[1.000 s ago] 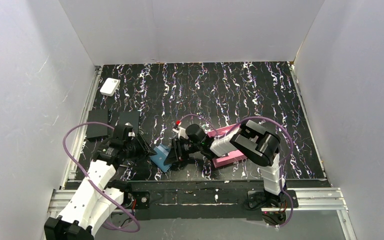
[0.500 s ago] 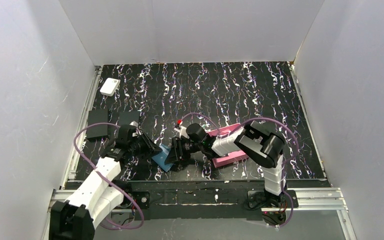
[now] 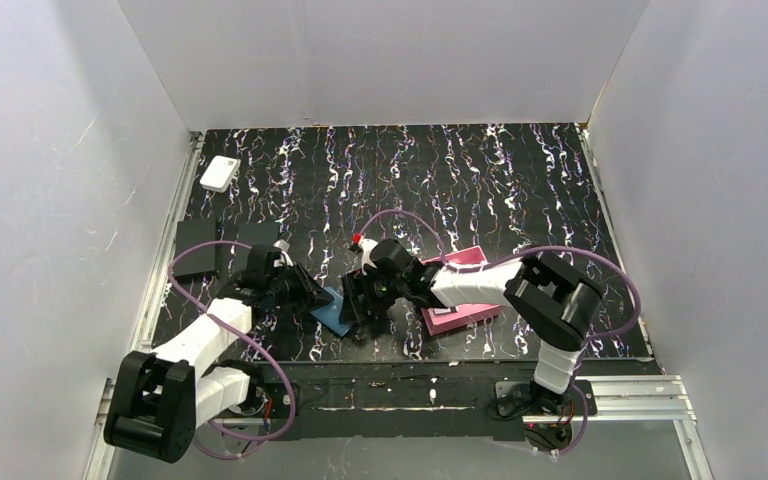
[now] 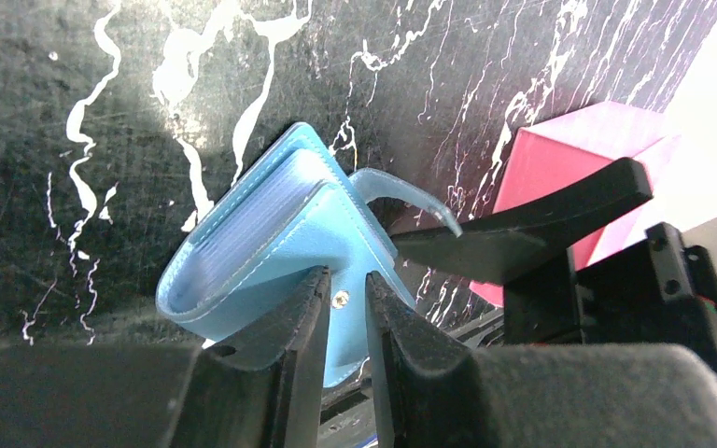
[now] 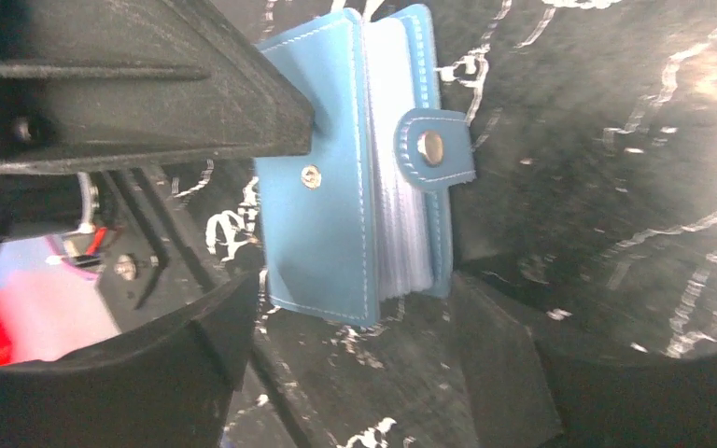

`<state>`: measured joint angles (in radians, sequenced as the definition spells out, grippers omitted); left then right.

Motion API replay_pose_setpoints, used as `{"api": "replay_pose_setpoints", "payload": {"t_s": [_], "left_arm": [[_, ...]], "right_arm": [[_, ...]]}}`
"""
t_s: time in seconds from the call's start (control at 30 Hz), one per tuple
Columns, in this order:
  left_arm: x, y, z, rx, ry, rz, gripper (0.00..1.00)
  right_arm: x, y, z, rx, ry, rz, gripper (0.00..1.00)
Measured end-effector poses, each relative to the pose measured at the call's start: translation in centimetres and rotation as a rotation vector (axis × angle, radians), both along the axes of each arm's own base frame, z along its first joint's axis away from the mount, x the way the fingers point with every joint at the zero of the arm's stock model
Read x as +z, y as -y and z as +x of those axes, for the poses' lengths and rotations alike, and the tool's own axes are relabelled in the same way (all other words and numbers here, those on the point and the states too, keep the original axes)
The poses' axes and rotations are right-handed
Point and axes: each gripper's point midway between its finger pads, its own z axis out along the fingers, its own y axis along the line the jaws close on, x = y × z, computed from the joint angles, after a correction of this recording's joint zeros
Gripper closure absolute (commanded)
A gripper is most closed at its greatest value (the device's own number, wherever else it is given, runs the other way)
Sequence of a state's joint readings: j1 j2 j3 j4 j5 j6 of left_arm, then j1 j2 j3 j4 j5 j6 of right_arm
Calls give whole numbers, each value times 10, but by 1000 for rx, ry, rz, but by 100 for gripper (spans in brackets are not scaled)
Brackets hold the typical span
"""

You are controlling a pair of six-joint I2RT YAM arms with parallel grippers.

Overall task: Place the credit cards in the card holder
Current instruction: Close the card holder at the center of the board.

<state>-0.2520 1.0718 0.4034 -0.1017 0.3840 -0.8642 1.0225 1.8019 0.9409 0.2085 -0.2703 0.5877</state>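
The right gripper (image 5: 355, 299) has spread its jaws away from the small teal-blue folding card holder (image 4: 271, 233). Meanwhile the left gripper (image 4: 341, 291) nearly closed its jaws in front of the cover. The holder stays near-centre on the counter (image 3: 460, 180), seemingly being readied for opening.

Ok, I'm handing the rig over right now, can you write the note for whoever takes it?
Pincers: left pincer nearly closed at the front cover of the card holder; right pincer open, straddling it, not gripping.
Things: card holder near centre front, left of the pink tray, snap tab undone.
Done: no card seen inserted.
Left: find the credit cards, seemingly in the pink tray, and slot them in.
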Motion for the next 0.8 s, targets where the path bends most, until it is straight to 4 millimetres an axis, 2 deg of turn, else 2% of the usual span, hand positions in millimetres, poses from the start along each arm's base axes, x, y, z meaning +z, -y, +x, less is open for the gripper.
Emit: {"api": "replay_pose_setpoints", "payload": {"t_s": [0.23, 0.4, 0.47, 0.63, 0.73, 0.8], "left_arm": [[-3, 3, 3, -22, 8, -8, 80], [-3, 3, 3, -32, 14, -2, 81], [-4, 3, 3, -38, 13, -2, 81], [-4, 5, 4, -46, 10, -9, 82], [-4, 7, 5, -53, 11, -16, 82], [-5, 8, 6, -56, 11, -20, 82]], "right_arm": [[5, 20, 15, 8, 150, -93, 2], [6, 32, 31, 3, 255, -171, 29], [13, 30, 38, 3, 290, -185, 34], [43, 8, 59, 1, 376, -144, 49], [47, 4, 62, 5, 399, -133, 57], [43, 1, 64, 16, 400, -136, 56]]}}
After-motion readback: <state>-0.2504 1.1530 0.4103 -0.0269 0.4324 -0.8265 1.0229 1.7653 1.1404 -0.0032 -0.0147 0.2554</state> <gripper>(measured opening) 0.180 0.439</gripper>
